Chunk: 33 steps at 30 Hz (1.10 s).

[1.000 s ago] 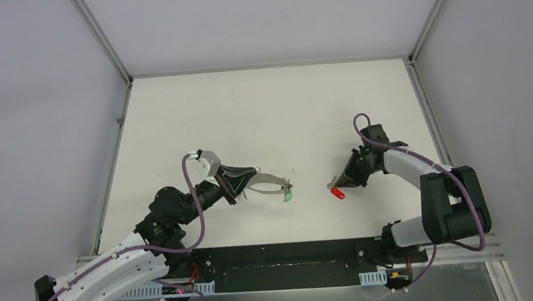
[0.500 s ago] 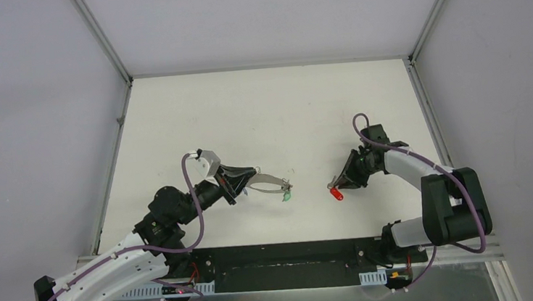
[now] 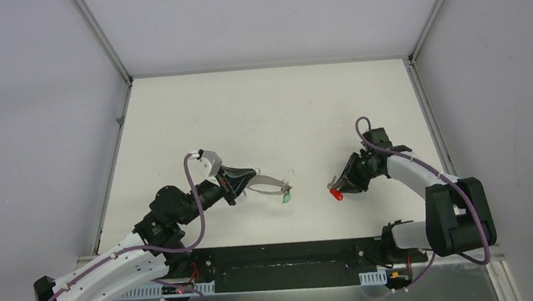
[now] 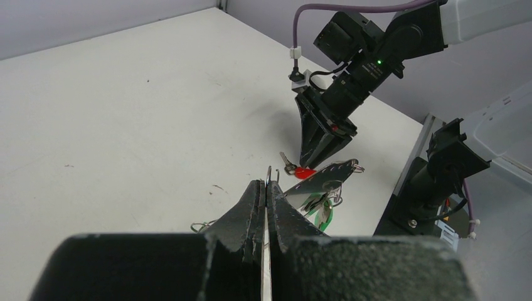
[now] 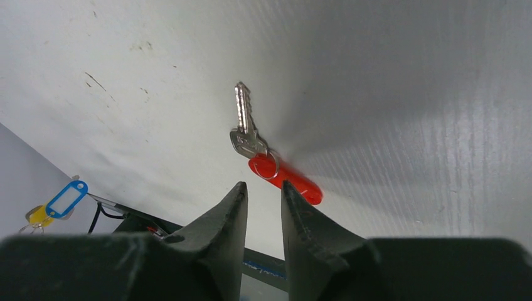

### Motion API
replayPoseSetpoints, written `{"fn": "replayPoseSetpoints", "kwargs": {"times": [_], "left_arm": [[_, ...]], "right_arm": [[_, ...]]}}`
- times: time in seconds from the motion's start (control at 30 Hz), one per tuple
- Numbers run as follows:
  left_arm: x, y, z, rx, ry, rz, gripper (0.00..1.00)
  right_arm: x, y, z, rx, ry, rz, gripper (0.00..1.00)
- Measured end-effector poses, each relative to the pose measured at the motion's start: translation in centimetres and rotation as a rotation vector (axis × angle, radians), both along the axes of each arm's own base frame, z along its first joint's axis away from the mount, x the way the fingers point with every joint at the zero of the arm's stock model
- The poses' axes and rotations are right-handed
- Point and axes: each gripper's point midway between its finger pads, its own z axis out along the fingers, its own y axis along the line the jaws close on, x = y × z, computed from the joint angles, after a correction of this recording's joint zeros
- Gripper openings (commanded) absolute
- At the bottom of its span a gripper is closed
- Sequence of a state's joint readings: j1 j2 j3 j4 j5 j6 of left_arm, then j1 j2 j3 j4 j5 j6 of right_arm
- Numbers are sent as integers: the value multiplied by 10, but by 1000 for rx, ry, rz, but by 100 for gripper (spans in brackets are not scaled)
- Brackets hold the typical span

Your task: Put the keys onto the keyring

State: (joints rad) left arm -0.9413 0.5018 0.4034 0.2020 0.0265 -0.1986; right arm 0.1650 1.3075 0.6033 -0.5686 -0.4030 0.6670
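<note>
Keyring point(image 3: 270, 186): who has it?

— My left gripper point(image 4: 265, 188), pinched tight on its thin band and holding it out toward the right arm, a green-tagged key point(image 4: 323, 213) dangling from it.

— And the right?

— My right gripper point(image 5: 263, 188) hovers with its fingers a little apart, gripping nothing, just over the red-tagged key point(image 5: 287, 180), which lies flat on the table point(image 3: 245, 108), well apart from the keyring. I judge the red tag the better hold: straddle it, come down square, close firmly, and leave the metal end free for threading.
</note>
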Motion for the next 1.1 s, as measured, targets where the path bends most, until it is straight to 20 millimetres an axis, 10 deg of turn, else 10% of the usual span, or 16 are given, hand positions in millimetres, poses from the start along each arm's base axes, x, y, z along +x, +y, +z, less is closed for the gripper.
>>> {"fn": "replayPoseSetpoints", "kwargs": {"times": [0.7,1.1], "left_arm": [[0,0,-1,2,3,2,0],[0,0,-1,3,4,2,0]], "right_arm": [[8,9,-8,48,33,-14,18],[26,7,6,22,-106,161,30]]}}
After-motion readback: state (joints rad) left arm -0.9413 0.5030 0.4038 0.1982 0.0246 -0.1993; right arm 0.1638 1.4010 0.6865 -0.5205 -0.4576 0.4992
